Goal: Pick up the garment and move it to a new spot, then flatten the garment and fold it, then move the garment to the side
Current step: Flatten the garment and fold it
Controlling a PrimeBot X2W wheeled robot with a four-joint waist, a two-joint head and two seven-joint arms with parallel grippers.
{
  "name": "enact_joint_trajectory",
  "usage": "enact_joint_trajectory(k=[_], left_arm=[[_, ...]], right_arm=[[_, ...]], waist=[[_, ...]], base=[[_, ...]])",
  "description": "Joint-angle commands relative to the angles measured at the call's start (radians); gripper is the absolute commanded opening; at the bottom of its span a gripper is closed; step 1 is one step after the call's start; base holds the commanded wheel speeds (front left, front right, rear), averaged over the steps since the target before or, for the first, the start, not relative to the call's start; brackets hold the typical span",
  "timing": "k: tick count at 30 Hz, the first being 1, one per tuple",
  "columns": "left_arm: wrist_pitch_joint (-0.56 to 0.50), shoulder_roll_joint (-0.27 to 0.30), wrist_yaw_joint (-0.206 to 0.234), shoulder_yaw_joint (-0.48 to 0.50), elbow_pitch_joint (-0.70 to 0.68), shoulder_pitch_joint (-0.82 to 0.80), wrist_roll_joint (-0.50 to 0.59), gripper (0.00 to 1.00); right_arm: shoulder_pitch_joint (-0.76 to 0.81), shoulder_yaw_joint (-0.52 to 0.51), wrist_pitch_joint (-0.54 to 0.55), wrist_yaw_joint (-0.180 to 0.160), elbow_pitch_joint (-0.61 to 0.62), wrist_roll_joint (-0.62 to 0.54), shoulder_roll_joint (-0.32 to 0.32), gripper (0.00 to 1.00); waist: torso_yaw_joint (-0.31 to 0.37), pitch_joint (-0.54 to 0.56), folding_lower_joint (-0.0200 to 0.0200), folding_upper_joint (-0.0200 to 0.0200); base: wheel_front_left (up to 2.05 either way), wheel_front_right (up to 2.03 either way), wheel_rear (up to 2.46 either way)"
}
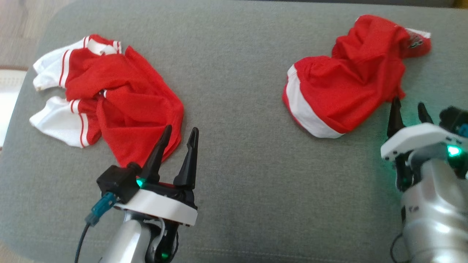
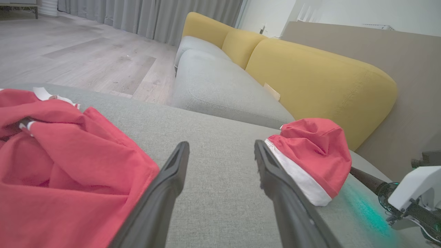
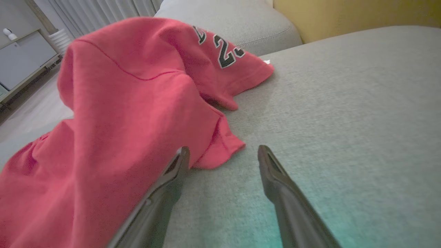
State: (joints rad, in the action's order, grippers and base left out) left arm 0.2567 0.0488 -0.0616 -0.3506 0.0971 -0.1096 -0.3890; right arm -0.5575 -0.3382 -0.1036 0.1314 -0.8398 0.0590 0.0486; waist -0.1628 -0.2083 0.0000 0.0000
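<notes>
Garment count on the grey cushion (image 1: 248, 164) is two, both red, both crumpled, neither held.

Nearest: left gripper (image 1: 182, 128) at the lower left of the head view, fingers spread, nothing between them. In the left wrist view the same gripper (image 2: 221, 143) has bare cushion in the gap. Its left finger sits right at the hem of the left garment (image 1: 124, 102); can't tell if it touches.

Right gripper (image 1: 408, 102) is at the right edge of the head view, fingers also spread and empty. In the right wrist view (image 3: 223, 148) its left fingertip is against the lower corner of the right garment (image 1: 347, 84); contact is unclear. Its right finger is over bare cushion.

The left garment (image 2: 69, 165) is a red piece with white striped trim, bunched up on the cushion's left half.

The right garment (image 3: 120, 120) lies on the cushion's right half, well apart from the left one. It is heaped up, with a white band (image 1: 303, 106) along its near-left edge and a black number print (image 3: 225, 51) at its far end. The left wrist view shows it too (image 2: 313, 155), just beyond the right finger.

Behind the cushion: a grey sofa seat (image 2: 213, 86) with yellow back cushions (image 2: 310, 75). Further out are the wood floor (image 2: 86, 58) and grey curtains (image 2: 148, 13).
</notes>
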Motion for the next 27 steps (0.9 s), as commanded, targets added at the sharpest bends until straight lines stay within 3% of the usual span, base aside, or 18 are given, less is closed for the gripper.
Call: enact_joint_trajectory(k=[1, 12, 13, 14, 15, 27], left_arm=[[0.005, 0.001, -0.001, 0.023, -0.035, -0.035, 0.000, 1.00], [0.005, 0.001, 0.001, 0.031, -0.039, -0.049, -0.003, 1.00], [0.005, 0.001, 0.001, 0.031, -0.038, -0.051, -0.003, 1.00], [0.005, 0.001, 0.002, 0.032, -0.038, -0.052, -0.004, 1.00], [0.005, 0.001, 0.003, 0.033, -0.037, -0.054, -0.004, 1.00], [0.005, 0.001, 0.008, 0.045, -0.031, -0.037, -0.016, 1.00]], right_arm=[[-0.053, 0.011, 0.002, -0.001, 0.004, -0.018, 0.002, 1.00], [-0.190, -0.118, -0.003, -0.001, -0.211, -0.154, 0.002, 1.00], [-0.199, -0.125, -0.006, -0.001, -0.229, -0.160, 0.002, 0.85], [-0.208, -0.131, -0.012, -0.001, -0.244, -0.167, 0.002, 0.24], [-0.215, -0.135, -0.018, -0.001, -0.257, -0.176, 0.002, 0.00], [-0.195, -0.146, -0.122, -0.001, -0.245, -0.305, 0.020, 0.00]], waist=[[-0.014, -0.019, 0.0000, 0.0000], [-0.029, -0.060, 0.0000, 0.0000], [-0.029, -0.061, 0.0000, 0.0000], [-0.028, -0.062, 0.0000, 0.0000], [-0.027, -0.062, 0.0000, 0.0000], [0.025, 0.001, 0.0000, 0.0000]], base=[[0.00, 0.00, 0.00], [0.00, 0.00, 0.00], [0.00, 0.00, 0.00], [0.00, 0.00, 0.00], [0.00, 0.00, 0.00], [0.00, 0.00, 0.00]])
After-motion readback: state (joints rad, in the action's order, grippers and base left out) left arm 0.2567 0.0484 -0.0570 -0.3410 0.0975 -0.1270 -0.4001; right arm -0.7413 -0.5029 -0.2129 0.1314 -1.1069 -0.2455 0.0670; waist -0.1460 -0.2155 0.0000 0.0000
